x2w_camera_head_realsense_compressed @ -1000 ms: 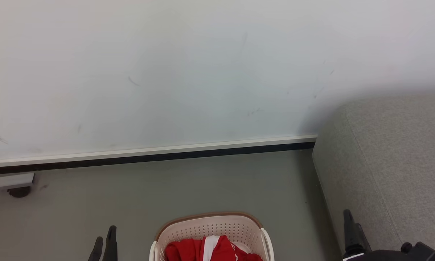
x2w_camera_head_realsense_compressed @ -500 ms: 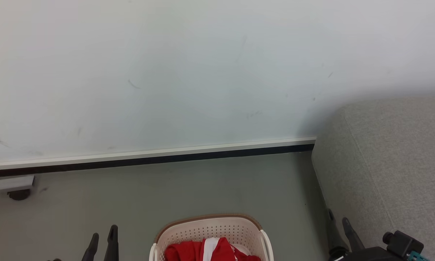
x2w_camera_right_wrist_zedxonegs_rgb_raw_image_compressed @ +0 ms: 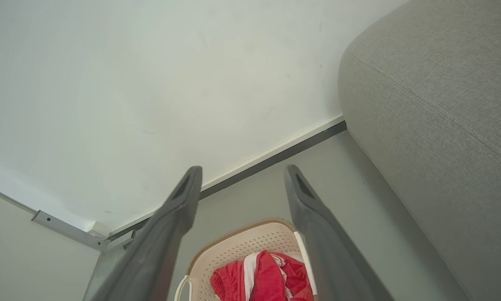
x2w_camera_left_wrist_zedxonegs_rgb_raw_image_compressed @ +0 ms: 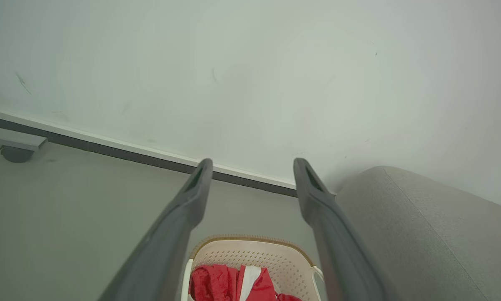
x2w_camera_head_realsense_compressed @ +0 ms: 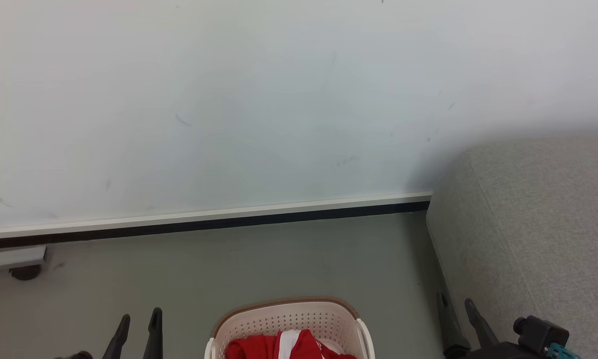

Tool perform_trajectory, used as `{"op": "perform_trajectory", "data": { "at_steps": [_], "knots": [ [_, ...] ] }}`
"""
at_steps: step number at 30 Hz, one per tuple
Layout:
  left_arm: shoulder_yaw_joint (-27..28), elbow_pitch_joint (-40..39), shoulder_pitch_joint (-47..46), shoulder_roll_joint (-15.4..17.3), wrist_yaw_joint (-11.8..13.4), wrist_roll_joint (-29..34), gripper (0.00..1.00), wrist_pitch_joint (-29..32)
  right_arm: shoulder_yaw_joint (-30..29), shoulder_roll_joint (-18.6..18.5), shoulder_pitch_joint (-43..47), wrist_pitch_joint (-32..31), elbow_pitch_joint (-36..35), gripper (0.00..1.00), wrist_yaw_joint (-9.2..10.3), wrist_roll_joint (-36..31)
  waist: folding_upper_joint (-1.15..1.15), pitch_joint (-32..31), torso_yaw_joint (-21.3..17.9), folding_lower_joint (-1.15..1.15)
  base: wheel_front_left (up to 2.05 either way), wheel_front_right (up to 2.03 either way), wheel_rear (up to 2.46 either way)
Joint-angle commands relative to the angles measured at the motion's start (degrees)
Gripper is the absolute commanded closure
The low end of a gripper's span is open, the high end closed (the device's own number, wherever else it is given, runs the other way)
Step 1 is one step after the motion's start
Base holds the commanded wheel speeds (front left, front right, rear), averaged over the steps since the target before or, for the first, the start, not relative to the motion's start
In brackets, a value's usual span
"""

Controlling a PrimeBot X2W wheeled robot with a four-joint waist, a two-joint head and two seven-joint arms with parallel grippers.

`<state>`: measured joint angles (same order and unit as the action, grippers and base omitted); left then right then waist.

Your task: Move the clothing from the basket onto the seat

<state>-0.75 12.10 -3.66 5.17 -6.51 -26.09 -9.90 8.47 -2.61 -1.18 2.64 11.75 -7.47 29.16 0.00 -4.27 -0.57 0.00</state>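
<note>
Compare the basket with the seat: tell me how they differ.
The basket is cream perforated plastic with a brown rim; the seat is grey woven fabric. The basket is far smaller than the seat. The basket holds the red-and-white clothing; the seat's visible part is bare. Both stand on the grey floor near the white wall.

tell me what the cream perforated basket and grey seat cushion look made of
The cream-white perforated basket looks like moulded plastic: smooth, matte, with regular holes and a brown rim. The large grey seat cushion looks like woven upholstery fabric: a fine textured weave and a stitched seam.
</note>
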Motion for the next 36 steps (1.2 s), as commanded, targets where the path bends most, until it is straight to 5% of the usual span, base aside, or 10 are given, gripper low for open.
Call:
{"op": "perform_trajectory", "data": {
  "at_steps": [1,36],
  "knots": [
    [0.09,-0.48,0.36,0.53,-0.24,2.01,0.00,-0.73,0.37,-0.35,0.29,0.50,-0.63,0.00,-0.03,-2.01,0.00,-0.13,-0.03,0.00,0.00,0.00,0.00],
    [2.59,1.07,2.35,-0.64,0.69,16.15,0.00,-4.75,4.38,-0.39,0.68,2.77,-1.39,0.00,-0.04,-15.30,0.00,-1.36,-0.45,0.00,0.00,0.00,0.00]
  ]
}}
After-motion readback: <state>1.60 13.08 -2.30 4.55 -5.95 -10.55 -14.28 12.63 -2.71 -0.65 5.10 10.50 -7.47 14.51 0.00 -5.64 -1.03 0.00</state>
